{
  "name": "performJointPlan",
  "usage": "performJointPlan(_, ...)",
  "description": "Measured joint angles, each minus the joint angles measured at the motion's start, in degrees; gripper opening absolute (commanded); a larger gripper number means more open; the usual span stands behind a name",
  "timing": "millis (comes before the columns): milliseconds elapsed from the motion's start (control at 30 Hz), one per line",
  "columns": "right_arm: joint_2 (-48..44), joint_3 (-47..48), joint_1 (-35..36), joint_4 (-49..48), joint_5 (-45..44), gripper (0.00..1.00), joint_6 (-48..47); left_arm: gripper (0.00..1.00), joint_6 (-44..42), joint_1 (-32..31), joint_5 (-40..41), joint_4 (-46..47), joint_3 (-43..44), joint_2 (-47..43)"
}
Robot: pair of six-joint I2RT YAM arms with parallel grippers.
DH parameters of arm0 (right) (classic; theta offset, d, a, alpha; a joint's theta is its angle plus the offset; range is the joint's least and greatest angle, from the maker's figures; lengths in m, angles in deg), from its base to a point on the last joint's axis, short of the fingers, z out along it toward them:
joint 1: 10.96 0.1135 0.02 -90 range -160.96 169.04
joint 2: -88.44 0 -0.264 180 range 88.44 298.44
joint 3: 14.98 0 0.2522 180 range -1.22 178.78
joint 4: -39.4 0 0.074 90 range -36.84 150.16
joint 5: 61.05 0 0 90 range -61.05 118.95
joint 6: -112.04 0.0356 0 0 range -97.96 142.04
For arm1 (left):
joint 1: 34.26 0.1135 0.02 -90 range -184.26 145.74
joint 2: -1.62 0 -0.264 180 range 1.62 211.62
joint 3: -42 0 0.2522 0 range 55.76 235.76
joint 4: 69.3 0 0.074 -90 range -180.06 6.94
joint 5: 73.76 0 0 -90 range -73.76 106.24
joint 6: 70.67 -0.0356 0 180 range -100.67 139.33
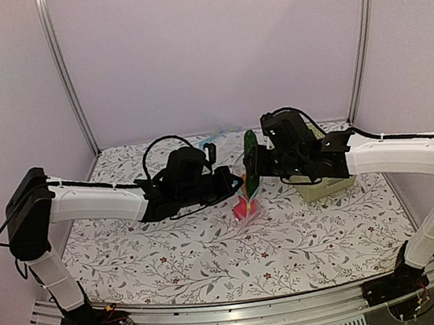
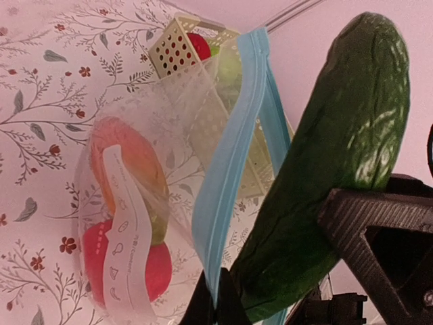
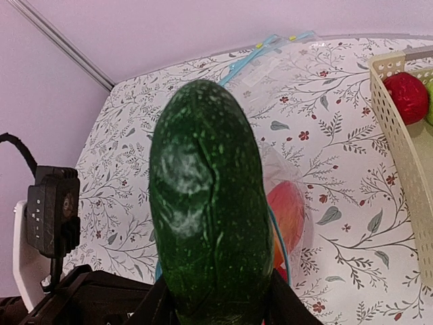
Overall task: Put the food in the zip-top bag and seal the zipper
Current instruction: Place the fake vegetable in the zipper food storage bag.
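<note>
Clear zip-top bag (image 2: 125, 223) open, light blue zipper (image 2: 230, 156) unsealed. Inside: round red fruit (image 2: 159, 271) at bottom, orange-red oval piece (image 2: 139, 162) above it. Dark green cucumber (image 3: 206, 203) upright, lower end at the mouth

The top camera sits high behind the arm bases (image 1: 93, 316) and looks down and away over the whole bench (image 1: 133, 252) from well back. The left wrist camera is very close and faces right, past the bag (image 2: 135, 203) to the basket (image 2: 179, 47). The right wrist camera looks along the cucumber (image 3: 206, 203) toward the far left corner. All three views share the cucumber, bag and basket.
</note>
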Motion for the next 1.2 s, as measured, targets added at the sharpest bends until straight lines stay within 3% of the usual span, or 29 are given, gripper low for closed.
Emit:
performJointPlan(300, 0.07, 0.00, 0.13, 4.90, 4.72, 0.37, -0.07, 0.00, 1.38, -0.02, -0.20, 2.01, -1.36, 0.24)
performJointPlan(467, 0.07, -0.33, 0.13, 7.19, 6.64, 0.55, 0.11, 0.00, 1.79, -0.07, -0.39, 2.97, -2.14, 0.28)
performJointPlan(733, -0.07, -0.74, 0.15, 10.16, 7.02, 0.69, 0.31, 0.00, 1.73, -0.09, -2.05, 3.52, -2.45, 0.37)
performJointPlan(967, -3.26, 1.03, 0.13, 16.50, 3.82, 0.70, -2.84, 0.00, -0.37, -0.09, -5.64, 3.43, -2.73, 0.68)
performJointPlan(1200, -8.28, 6.23, -4.13, 21.86, 6.21, 0.57, -8.07, 0.00, -3.06, -0.09, -8.98, 3.43, -4.17, 0.68)
